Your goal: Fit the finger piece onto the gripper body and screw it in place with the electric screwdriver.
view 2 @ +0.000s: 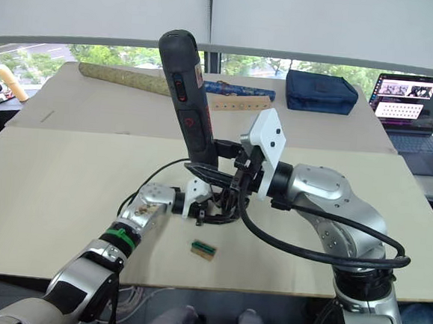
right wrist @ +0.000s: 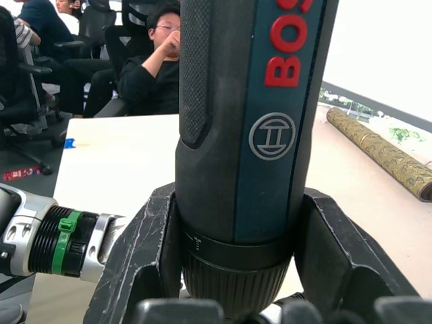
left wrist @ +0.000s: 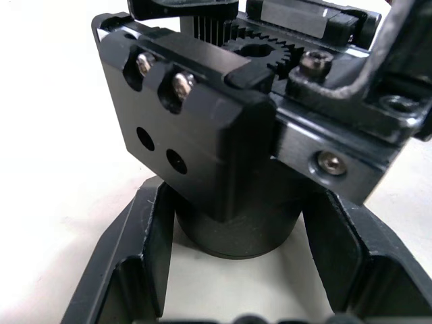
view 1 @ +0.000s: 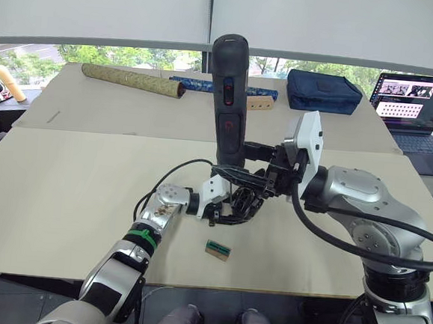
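The electric screwdriver point(view 1: 229, 95) stands upright over the middle of the table, its red buttons facing me, with my right gripper point(view 1: 251, 181) shut around its lower barrel point(right wrist: 243, 169). Its bit points down at the gripper body point(view 1: 237, 203), and the tip is hidden. My left gripper point(view 1: 232, 207) is shut on that body just above the table. In the left wrist view the gripper body point(left wrist: 202, 135) shows gear teeth, screws and two empty holes, its round base between my fingers point(left wrist: 142, 263). I cannot tell the finger piece apart from the body.
A tiny green-and-tan block point(view 1: 217, 249) lies near the table's front edge. At the back lie a patterned roll point(view 1: 133, 80), a blue rolled tube point(view 1: 200, 84), a navy bag point(view 1: 323, 92) and a laptop point(view 1: 416, 99). People sit on chairs point(right wrist: 152, 67) beyond the table.
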Controlling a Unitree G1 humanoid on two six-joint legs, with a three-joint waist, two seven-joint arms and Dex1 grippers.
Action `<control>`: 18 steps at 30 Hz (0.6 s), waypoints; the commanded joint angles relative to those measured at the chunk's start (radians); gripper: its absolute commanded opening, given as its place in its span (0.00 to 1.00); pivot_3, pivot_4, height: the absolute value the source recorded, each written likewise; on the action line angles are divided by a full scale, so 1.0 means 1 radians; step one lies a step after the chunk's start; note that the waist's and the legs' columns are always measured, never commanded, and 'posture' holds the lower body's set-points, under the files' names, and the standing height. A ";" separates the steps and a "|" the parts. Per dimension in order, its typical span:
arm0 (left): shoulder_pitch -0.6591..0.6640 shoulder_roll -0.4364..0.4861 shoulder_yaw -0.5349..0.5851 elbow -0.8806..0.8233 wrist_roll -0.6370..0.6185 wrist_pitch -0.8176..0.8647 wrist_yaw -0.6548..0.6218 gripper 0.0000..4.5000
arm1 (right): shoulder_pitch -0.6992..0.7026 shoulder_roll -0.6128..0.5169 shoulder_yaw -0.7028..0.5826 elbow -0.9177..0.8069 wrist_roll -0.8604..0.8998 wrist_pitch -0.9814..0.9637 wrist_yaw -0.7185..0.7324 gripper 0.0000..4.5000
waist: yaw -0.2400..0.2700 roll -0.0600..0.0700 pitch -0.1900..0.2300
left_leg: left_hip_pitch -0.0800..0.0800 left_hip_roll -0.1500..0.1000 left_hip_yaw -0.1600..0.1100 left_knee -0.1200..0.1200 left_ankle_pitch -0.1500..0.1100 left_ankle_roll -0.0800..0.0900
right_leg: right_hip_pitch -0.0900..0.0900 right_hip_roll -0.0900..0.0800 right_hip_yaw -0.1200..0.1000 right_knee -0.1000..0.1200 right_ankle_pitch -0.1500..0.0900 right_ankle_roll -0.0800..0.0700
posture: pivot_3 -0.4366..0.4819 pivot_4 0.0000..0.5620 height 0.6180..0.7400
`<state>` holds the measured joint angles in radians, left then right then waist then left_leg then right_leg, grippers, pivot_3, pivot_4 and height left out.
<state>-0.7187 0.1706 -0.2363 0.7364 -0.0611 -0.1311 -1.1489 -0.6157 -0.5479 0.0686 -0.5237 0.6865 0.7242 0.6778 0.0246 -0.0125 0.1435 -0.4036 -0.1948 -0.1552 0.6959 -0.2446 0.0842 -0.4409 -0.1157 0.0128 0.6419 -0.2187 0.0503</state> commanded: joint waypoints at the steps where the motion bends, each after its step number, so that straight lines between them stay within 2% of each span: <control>1: 0.008 -0.008 -0.004 -0.027 -0.001 0.008 0.005 0.51 | -0.032 0.001 -0.039 -0.021 -0.004 -0.048 0.010 0.42 | 0.000 0.000 0.000 | 0.000 0.000 0.000 0.000 0.000 0.000 | 0.000 0.000 0.000 0.000 0.000 0.000 | 0.48 0.27 1.00; 18: 0.010 -0.008 -0.002 -0.056 -0.007 0.033 0.005 0.51 | -0.006 0.011 -0.031 0.009 -0.067 -0.077 0.026 0.42 | -0.002 0.000 0.000 | 0.000 0.000 0.000 0.000 0.000 0.000 | 0.000 0.000 0.000 0.000 0.000 0.000 | 0.48 0.27 1.00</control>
<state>-0.7078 0.1707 -0.2364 0.7072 -0.0626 -0.1040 -1.1474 -0.6102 -0.5425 0.0680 -0.4890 0.6170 0.6956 0.6981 0.0230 -0.0125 0.1435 -0.4038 -0.1948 -0.1553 0.6957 -0.2446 0.0842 -0.4412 -0.1156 0.0128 0.6417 -0.2187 0.0503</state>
